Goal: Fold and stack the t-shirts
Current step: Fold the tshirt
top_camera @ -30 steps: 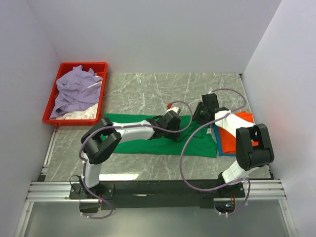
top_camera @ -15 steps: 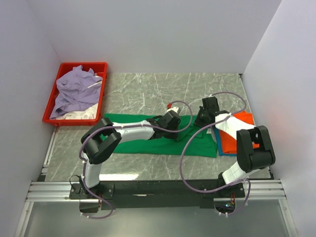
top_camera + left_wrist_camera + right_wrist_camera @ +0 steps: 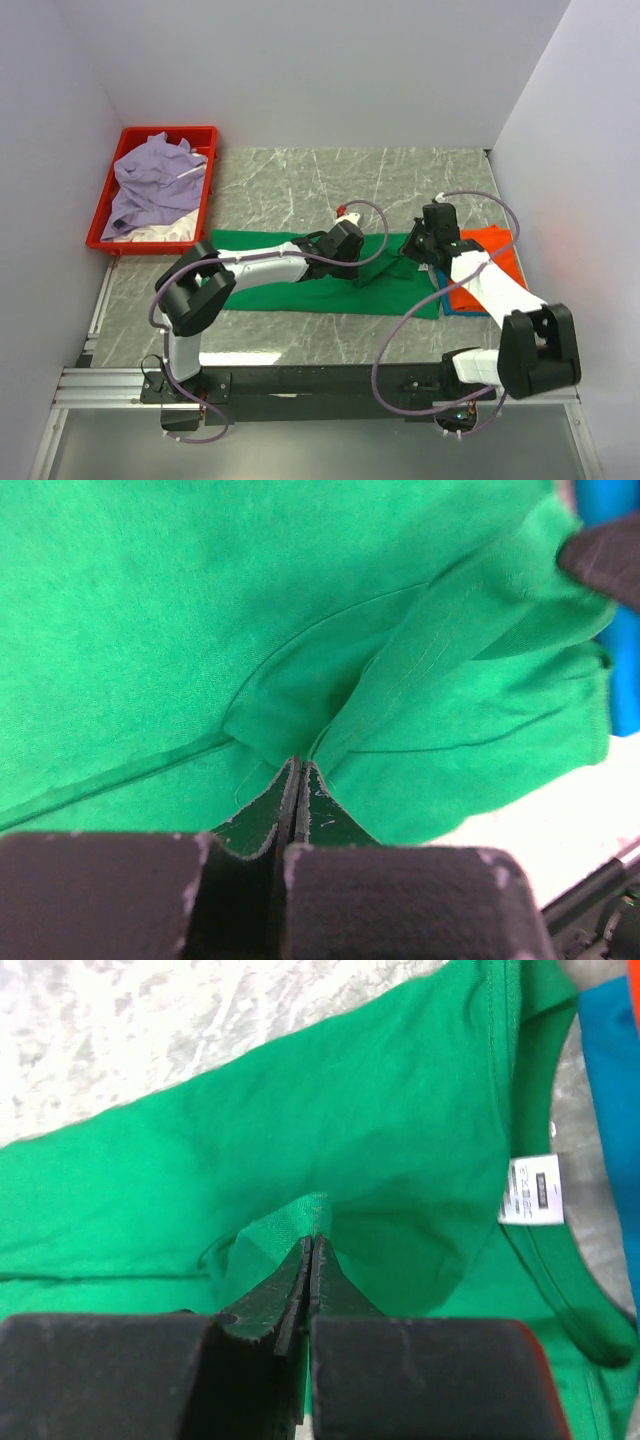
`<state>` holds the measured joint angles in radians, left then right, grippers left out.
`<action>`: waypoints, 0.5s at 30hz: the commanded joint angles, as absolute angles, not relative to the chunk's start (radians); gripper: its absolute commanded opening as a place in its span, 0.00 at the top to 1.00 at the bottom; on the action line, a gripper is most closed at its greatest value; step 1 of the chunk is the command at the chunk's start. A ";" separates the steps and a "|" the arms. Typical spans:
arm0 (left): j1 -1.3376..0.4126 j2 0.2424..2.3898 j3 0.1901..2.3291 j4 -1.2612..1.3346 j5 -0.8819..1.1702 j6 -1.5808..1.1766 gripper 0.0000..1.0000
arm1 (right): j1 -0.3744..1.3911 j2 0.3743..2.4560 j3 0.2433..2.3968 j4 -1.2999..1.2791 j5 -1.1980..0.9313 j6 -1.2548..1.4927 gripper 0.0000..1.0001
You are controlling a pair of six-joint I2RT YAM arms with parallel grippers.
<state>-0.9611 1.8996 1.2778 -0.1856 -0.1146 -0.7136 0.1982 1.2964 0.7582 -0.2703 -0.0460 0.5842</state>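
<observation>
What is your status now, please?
Left gripper shut on green t-shirt. Right gripper shut on it too. Orange t-shirt stacked at right, nothing blocking.

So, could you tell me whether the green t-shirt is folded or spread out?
Partly folded: the green t-shirt lies long and flat on the table.

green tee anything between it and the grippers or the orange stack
Nothing visible. The left gripper and right gripper are each shut on a pinch of the green tee. The orange stack lies right beside it, under the right arm.
</observation>
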 commanded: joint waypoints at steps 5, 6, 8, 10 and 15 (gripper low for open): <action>-0.966 1.778 1.282 -0.225 -0.156 -0.652 0.99 | 0.193 1.109 0.661 -0.305 -0.063 0.603 1.00; -0.966 1.773 1.282 -0.229 -0.155 -0.649 0.99 | 0.193 1.097 0.644 -0.310 -0.061 0.604 1.00; -0.966 1.764 1.275 -0.221 -0.123 -0.638 0.99 | 0.193 1.068 0.626 -0.311 -0.063 0.607 1.00; -0.968 1.758 1.258 -0.201 -0.089 -0.631 0.98 | 0.195 1.057 0.603 -0.313 -0.058 0.607 1.00; -0.969 1.762 1.193 -0.112 -0.008 -0.621 0.73 | 0.193 1.058 0.572 -0.296 -0.054 0.609 1.00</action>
<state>-0.9623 1.7916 1.2182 -0.1764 -0.0780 -0.6453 0.1982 1.0721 0.5831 -0.3099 -0.0547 0.6056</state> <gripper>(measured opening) 0.235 0.009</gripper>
